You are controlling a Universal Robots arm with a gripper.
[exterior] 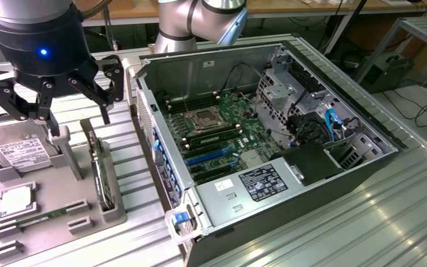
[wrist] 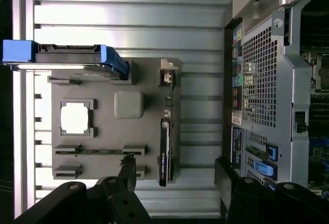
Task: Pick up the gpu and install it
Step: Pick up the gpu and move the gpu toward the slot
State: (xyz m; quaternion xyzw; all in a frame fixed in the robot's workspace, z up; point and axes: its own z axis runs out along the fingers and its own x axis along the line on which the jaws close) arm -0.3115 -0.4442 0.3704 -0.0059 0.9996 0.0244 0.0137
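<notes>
At the exterior view's left, the black tool (exterior: pixel 78 125) with a small blue light on its round body hangs over a matte grey moulded tray (exterior: pixel 50 183). Its jointed fingers (exterior: pixel 104 105) are spread wide and hold nothing. In the wrist view the tool (wrist: pixel 175 170) shows the same wide gap.

The tray sits on a table (exterior: pixel 347 222) of ribbed, shiny aluminium slats. In its pockets, starting from the exterior view's left:
- A flat silver hard drive (exterior: pixel 17 150) with a white label leans in its holder.
- A square CPU (exterior: pixel 17 200) with a bright metal lid lies flat.
- A thin green RAM stick (exterior: pixel 43 217) stands between small grey blocks.

The gpu (exterior: pixel 98 167) is at the tray's edge nearest the computer case, standing on its long edge in a narrow slot. From here it reads as a thin dark blade. The wrist view shows the gpu (wrist: pixel 164 147) edge-on below the tool, apart from both fingers and roughly in line with the gap between them.

To the right, a grey steel computer case (exterior: pixel 198 67) lies open on its side. Inside it:
- A green motherboard (exterior: pixel 221 128) carries a square metal socket and blue slots (exterior: pixel 202 158).
- A boxy power supply (exterior: pixel 258 183) has a printed label.
- Blue cables (exterior: pixel 332 125) run near the perforated drive cages.
</notes>
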